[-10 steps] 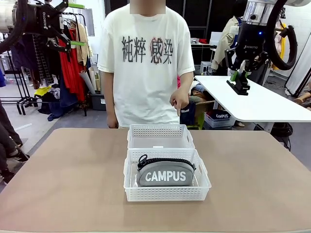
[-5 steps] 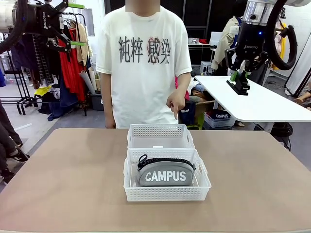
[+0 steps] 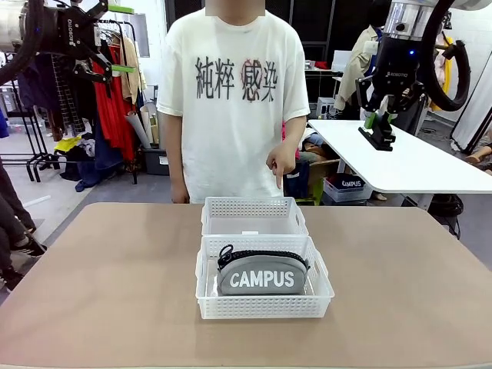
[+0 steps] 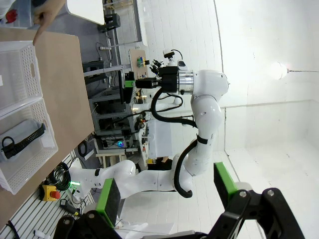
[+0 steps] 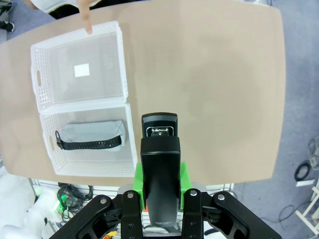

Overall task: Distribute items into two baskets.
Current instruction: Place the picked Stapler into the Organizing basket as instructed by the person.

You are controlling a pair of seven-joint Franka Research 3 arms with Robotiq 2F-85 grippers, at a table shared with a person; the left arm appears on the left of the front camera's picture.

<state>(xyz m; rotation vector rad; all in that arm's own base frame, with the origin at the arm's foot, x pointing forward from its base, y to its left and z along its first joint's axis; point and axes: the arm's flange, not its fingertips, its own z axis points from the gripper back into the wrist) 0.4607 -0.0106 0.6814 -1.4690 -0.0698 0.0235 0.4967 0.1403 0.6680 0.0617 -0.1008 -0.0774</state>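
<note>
Two white lattice baskets stand end to end at the table's middle. The near basket (image 3: 263, 306) holds the grey CAMPUS pouch (image 3: 262, 278); the far basket (image 3: 254, 207) is empty. High at the right, my right gripper (image 3: 380, 129) is shut on the black stapler (image 3: 378, 139), well above the table. From the right wrist, the stapler (image 5: 159, 159) sits between the green pads, with the empty basket (image 5: 79, 50) and the pouch (image 5: 89, 139) far below to the left. My left gripper (image 3: 108, 42) hangs open and empty at top left, its green pads (image 4: 108, 201) spread wide.
A person in a white T-shirt stands at the far edge, one hand (image 3: 280, 163) pointing down toward the far basket; the fingertip (image 5: 86, 20) is at that basket's rim. The tan table (image 3: 108, 292) is bare either side of the baskets. A white table (image 3: 407, 165) stands behind, right.
The person has swayed slightly and the pointing hand shifted a little. Both arms and the baskets have not moved.
</note>
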